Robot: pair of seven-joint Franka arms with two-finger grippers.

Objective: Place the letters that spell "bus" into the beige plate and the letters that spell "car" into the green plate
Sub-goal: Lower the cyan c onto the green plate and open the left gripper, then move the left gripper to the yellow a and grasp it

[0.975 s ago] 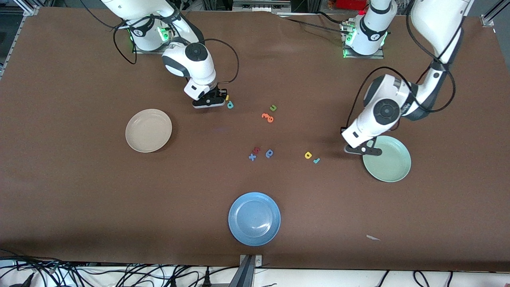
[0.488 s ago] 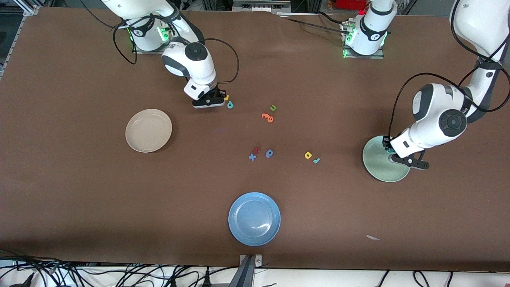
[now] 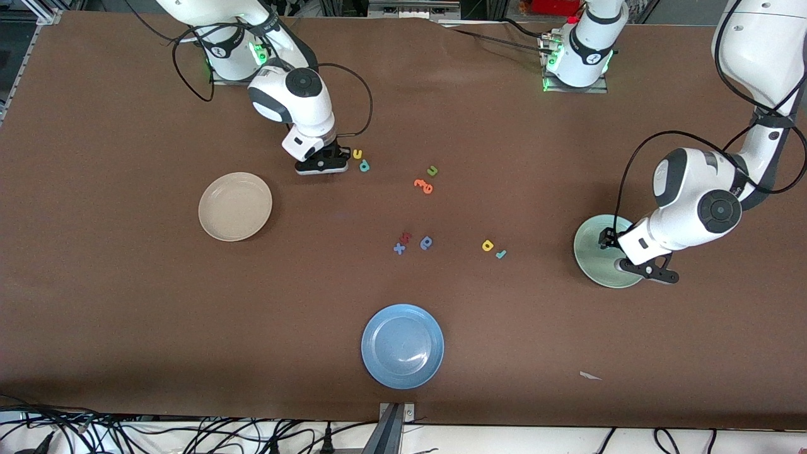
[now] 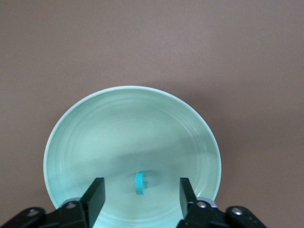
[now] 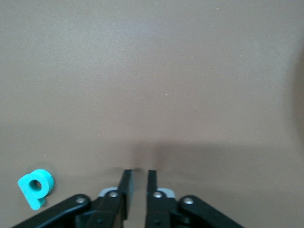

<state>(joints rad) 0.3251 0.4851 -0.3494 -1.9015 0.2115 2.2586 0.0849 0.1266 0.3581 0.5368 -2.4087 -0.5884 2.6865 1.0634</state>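
My left gripper [image 3: 609,239] [image 4: 141,179] hangs open just over the green plate [image 3: 591,253] [image 4: 95,133]. A teal c [image 4: 139,184] stands on edge in that plate, between the spread fingers and touching neither. Yellow a [image 3: 487,246] and teal r [image 3: 501,254] lie on the table beside the green plate, toward the middle. My right gripper [image 3: 337,154] [image 5: 137,173] is low at the table beside yellow u [image 3: 357,153] and teal b [image 3: 364,166] [image 5: 35,187]. Its jaws are almost together, with nothing in the slim gap. The beige plate [image 3: 235,206] holds nothing.
A blue plate [image 3: 402,345] sits near the front camera. Mid-table lie a green u [image 3: 432,170], orange letters [image 3: 423,185], two blue letters [image 3: 399,248] [image 3: 427,242] and a red one [image 3: 406,237]. A paper scrap [image 3: 590,376] lies toward the left arm's end.
My left arm swung from the green plate's rim to over its middle, opened and let the teal c drop in. My right gripper drew slightly away from the yellow u.
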